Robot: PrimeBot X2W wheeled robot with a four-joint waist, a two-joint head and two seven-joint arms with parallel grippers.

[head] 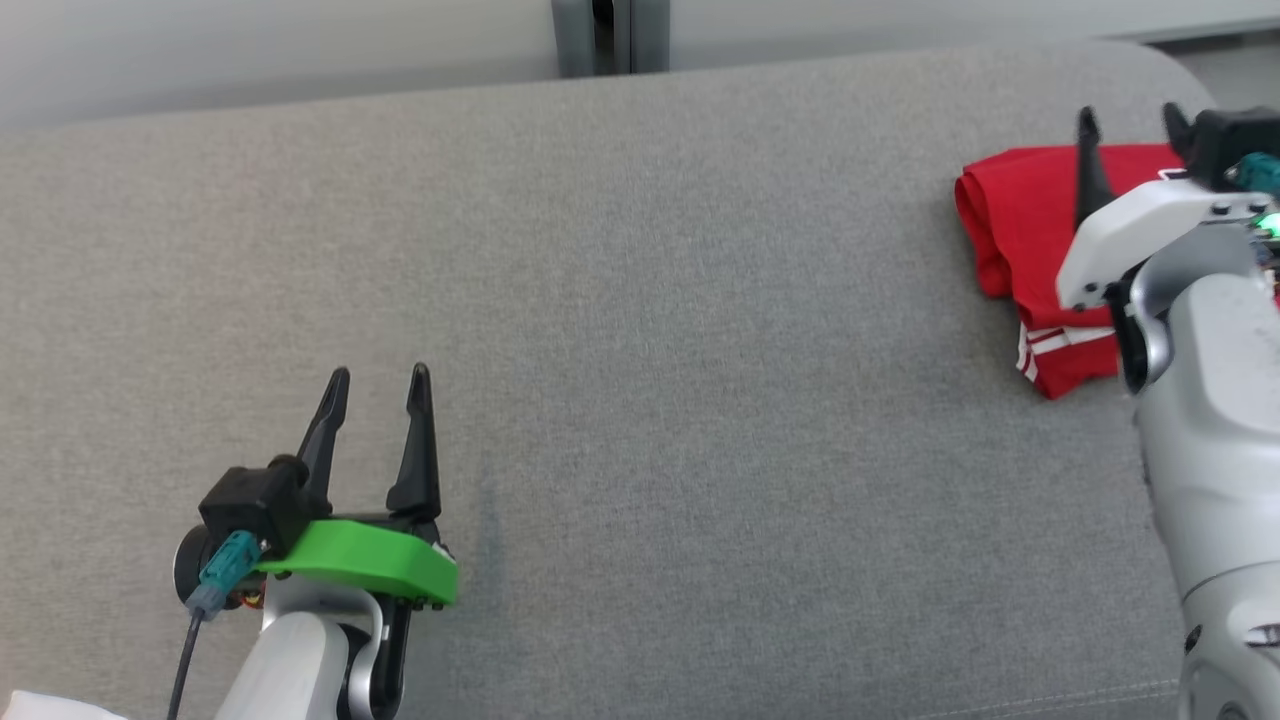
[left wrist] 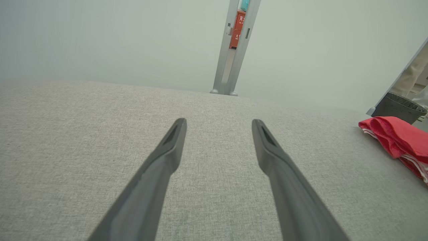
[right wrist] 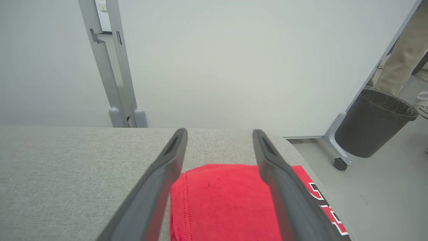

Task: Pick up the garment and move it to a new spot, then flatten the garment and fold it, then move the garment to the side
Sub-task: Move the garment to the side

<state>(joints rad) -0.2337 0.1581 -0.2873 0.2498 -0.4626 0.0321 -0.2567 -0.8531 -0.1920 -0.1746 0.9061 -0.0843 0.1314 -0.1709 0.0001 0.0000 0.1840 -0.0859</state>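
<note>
Red cloth garment (head: 1010, 230), folded, white-and-black trim: far right on grey woven fabric surface (head: 640, 300). Likely light, limp, prone to unfolding; pinch through the folded edge. Right gripper (head: 1128, 118) spread wide above it, empty. Left gripper (head: 380, 400), near left, likewise.

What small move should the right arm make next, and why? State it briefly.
Probably lift the right gripper up and back, away from the red garment. The garment lies folded near the right end of the grey surface, and the fingers stand open over it, gripping nothing, so the placing looks done.
</note>
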